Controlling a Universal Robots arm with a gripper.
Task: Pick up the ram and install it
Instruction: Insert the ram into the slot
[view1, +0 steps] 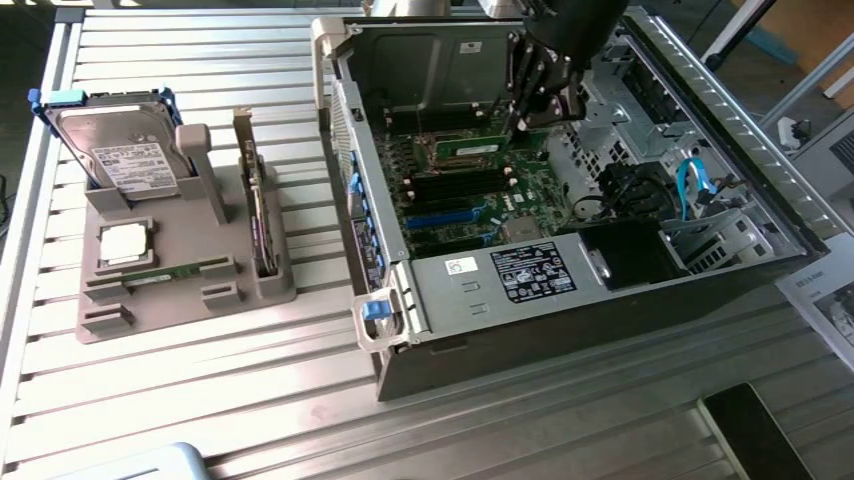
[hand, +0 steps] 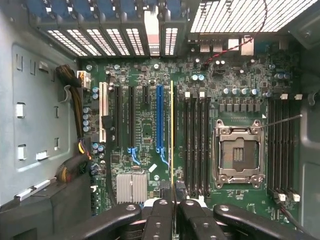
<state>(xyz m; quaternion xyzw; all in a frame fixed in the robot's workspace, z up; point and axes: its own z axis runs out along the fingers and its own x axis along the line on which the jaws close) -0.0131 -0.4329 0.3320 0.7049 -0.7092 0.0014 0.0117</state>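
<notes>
My gripper (view1: 541, 118) reaches down into the open computer case (view1: 400, 330), shut on the ram (view1: 465, 150), a thin green stick held level just above the motherboard. In the wrist view the ram (hand: 172, 140) is seen edge-on as a thin yellow-green line running out from between my black fingers (hand: 159, 220). It hangs between the blue expansion slot (hand: 159, 117) and the row of black memory slots (hand: 195, 145), close beside the nearest black slot. A second, similar stick (view1: 180, 272) lies in the grey holder at the exterior view's left.
The grey holder (view1: 100, 325) also carries a hard drive (view1: 120, 150), an upright expansion card (view1: 254, 200) and a square silver processor (view1: 123, 243). Inside the case are the open processor socket (hand: 239, 152), a heatsink (hand: 131, 187), cable bundles (hand: 75, 100) and the power supply (view1: 534, 270).
</notes>
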